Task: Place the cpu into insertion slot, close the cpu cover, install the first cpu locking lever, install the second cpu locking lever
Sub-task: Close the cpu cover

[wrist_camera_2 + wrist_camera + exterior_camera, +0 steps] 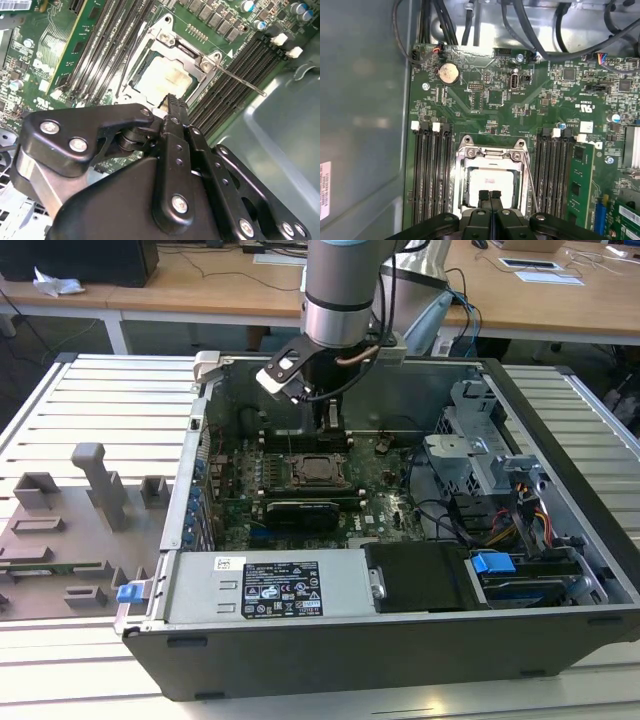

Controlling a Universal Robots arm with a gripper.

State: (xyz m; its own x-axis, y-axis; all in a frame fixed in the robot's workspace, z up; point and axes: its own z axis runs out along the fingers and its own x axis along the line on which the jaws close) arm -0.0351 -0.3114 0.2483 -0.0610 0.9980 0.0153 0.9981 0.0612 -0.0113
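Two fingertips (pixel 484 197) of the gripper (pixel 490 196) are pressed together, pinching nothing, with the tips at the rim of the insertion slot (pixel 525 150). That reads as a shut-jaw poke for pushing hardware, not carrying. The cpu (pixel 492 181) sits in the slot and the cpu cover (pixel 492 155) lies down around it. One locking lever (pixel 241 80) angles out over the memory slots (pixel 250 55) and looks unlatched. The cables (pixel 540 35) are well apart and block nothing.

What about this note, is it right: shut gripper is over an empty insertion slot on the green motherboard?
Not empty: the first wrist view shows the cpu in the insertion slot. The shut gripper is over it on the green motherboard.
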